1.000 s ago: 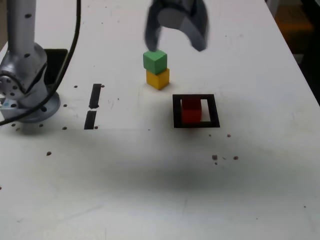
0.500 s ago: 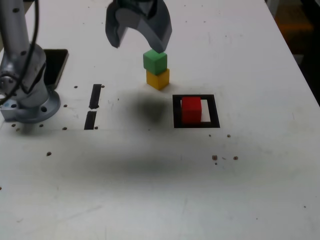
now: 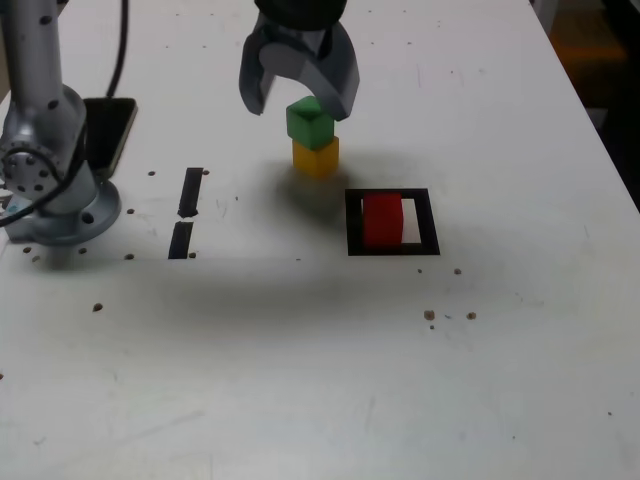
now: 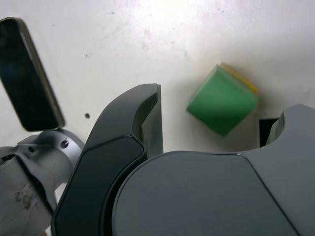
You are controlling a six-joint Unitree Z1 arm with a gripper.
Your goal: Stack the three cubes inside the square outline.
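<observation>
The gripper, jaws spread wide and holding nothing, hangs over the green cube, which sits on the yellow cube on the table. The red cube stands apart inside the square outline.

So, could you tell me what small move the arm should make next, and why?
Probably lower the open gripper straight down around the green cube, then close. The jaws hang empty just above it, and it sits on the yellow cube outside the square outline, where only the red cube stands.
</observation>
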